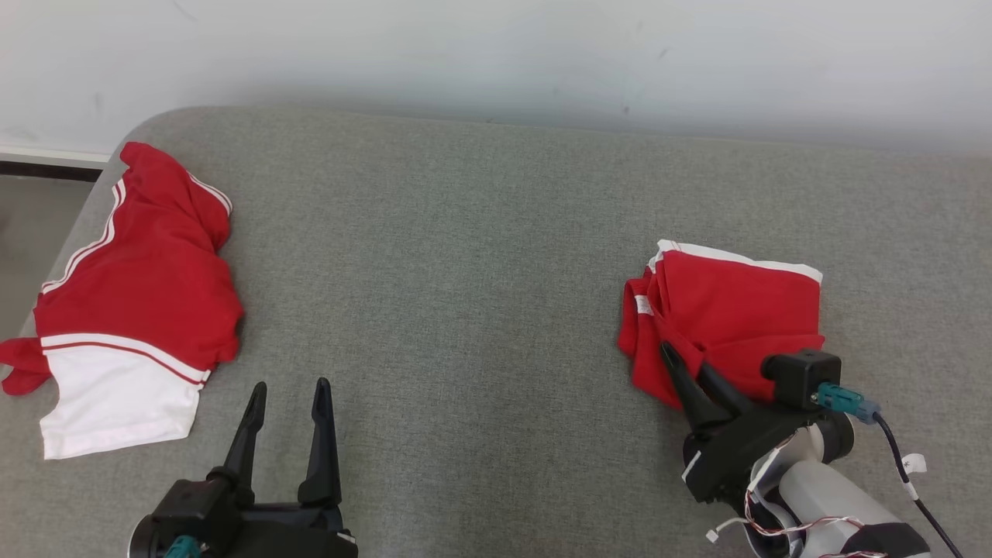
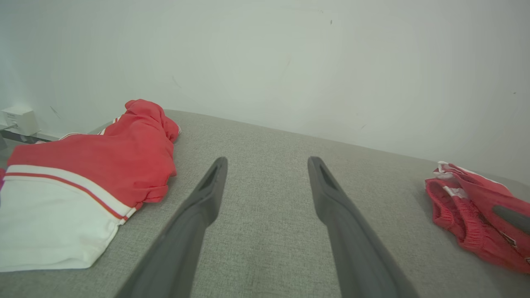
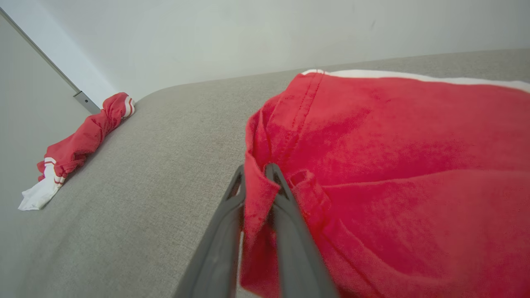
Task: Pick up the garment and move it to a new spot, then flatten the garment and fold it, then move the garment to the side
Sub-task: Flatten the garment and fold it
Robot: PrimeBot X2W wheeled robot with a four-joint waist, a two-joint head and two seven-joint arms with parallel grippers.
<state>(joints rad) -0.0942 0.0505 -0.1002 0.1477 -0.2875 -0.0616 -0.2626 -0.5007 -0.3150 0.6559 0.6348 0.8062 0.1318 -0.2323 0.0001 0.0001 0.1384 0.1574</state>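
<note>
Late stage of the fold-and-set-aside task, judged from the layout. The garment (image 1: 736,310) lies at the right of the head view as a compact, roughly rectangular packet on the grey cushioned surface (image 1: 465,271). A white band runs along its far edge and a small white tag sits at its left edge. From this shape, the pick-up, flattening and folding appear to be nearly done, and the packet already rests well to one side.

The right tool (image 1: 683,358) is narrow. In the right wrist view its two fingers (image 3: 285,215) pinch a raised fold of red cloth at the packet's near-left corner, so the garment (image 3: 393,145) is not yet released. What seems left is to let go of that fold and work on the packet's near-right part.

The left tool (image 1: 291,384) stands wide and holds nothing. It sits at the lower left over bare surface, as the left wrist view confirms (image 2: 268,159).

A second red garment (image 1: 147,287) with a white panel and striped trim lies bunched at the far left edge. It is well apart from the right tool but close to the left one, and it reads as outside the current step.
</note>
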